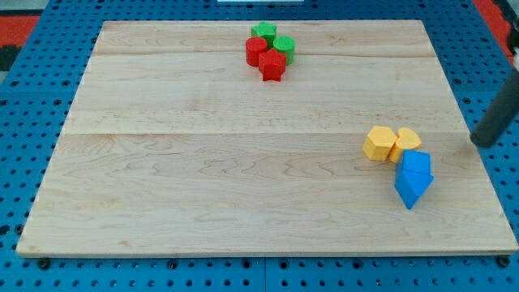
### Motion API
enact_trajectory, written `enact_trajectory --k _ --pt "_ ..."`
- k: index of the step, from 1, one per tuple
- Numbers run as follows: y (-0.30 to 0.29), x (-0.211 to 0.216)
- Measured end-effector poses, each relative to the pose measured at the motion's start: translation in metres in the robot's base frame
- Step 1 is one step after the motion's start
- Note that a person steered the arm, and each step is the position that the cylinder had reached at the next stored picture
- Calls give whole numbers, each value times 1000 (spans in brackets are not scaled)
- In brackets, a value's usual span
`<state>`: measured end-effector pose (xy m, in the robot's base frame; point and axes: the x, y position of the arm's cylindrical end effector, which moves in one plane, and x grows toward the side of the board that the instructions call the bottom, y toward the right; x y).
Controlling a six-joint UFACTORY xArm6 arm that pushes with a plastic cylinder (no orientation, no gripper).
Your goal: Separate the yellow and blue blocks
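Observation:
Two yellow blocks sit side by side at the view's right: a yellow hexagon-like block [379,143] and a second yellow block [407,142] touching it. Just below them are two blue blocks, one blue block [416,164] touching the right yellow one, and a blue pointed block [412,188] beneath it. My tip [480,143] is at the view's right edge of the board, right of the yellow and blue blocks and apart from them.
A cluster of two green blocks [263,32] [284,45] and two red blocks [256,50] [272,66] sits near the view's top centre. The wooden board [203,178] lies on a blue pegboard surface [32,122].

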<state>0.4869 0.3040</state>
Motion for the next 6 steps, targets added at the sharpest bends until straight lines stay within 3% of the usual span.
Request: enact_trajectory --k 1,2,4,5,6 --pt "-46 12" --pt "-94 -20" --pt "-223 -38" --pt "-217 -121" --pt "-220 -166"
